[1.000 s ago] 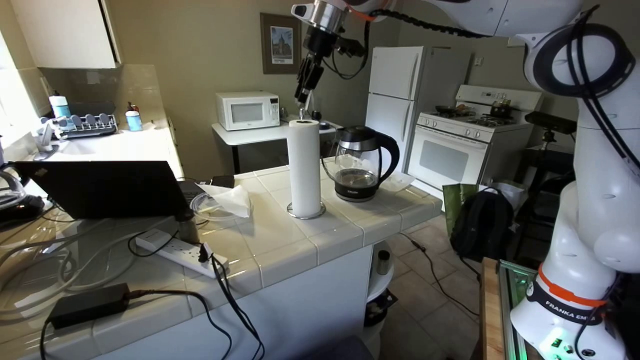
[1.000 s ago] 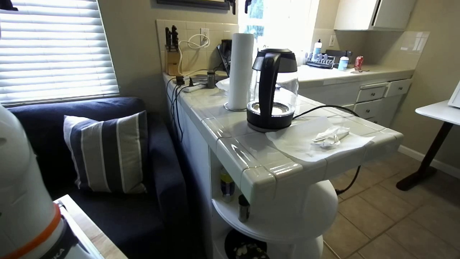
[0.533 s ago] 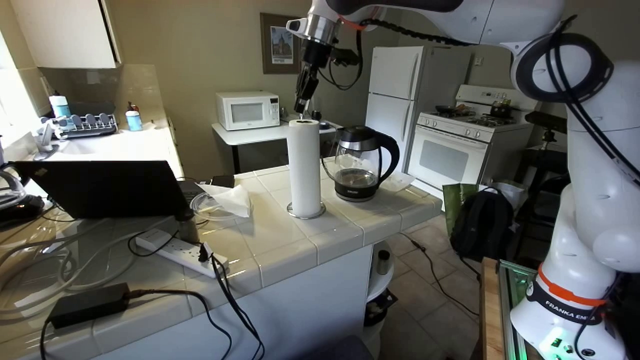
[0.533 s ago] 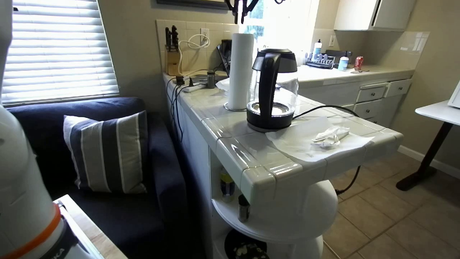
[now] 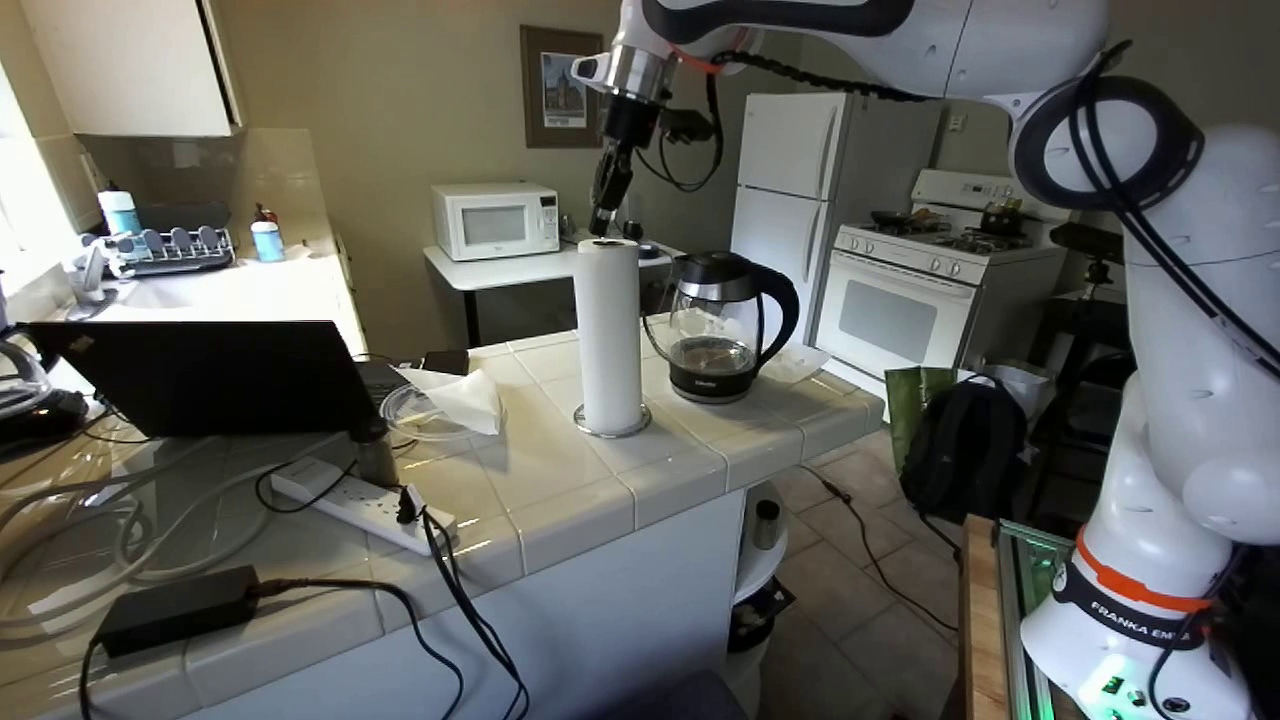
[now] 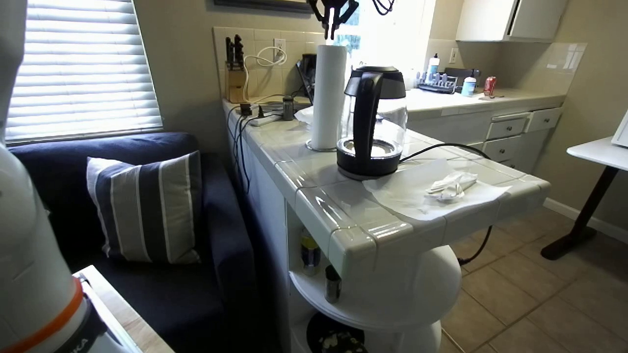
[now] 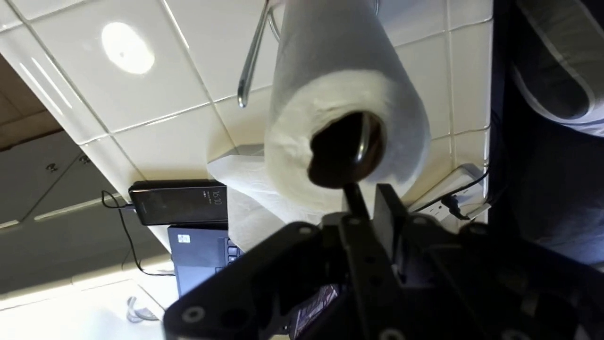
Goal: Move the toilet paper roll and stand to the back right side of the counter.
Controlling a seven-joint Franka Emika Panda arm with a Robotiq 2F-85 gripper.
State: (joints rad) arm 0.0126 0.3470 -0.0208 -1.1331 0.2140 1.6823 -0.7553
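The toilet paper roll and stand is upright on the tiled counter, its round metal base on the tiles. It also stands behind the kettle in an exterior view. In the wrist view the roll is seen from above, with metal inside its dark core and a chrome side rod beside it. My gripper points down just above the roll's top, also in an exterior view. Its fingertips have a narrow gap with paper visible behind it. Whether the post's tip is between them is hidden.
A glass kettle stands close beside the roll. A paper sheet with a crumpled napkin lies near the counter's end. A laptop, plastic wrap, a power strip and cables lie on the other side.
My gripper has moved down to just above the roll's top, and its fingers have drawn closer together. The roll, stand and kettle have not moved.
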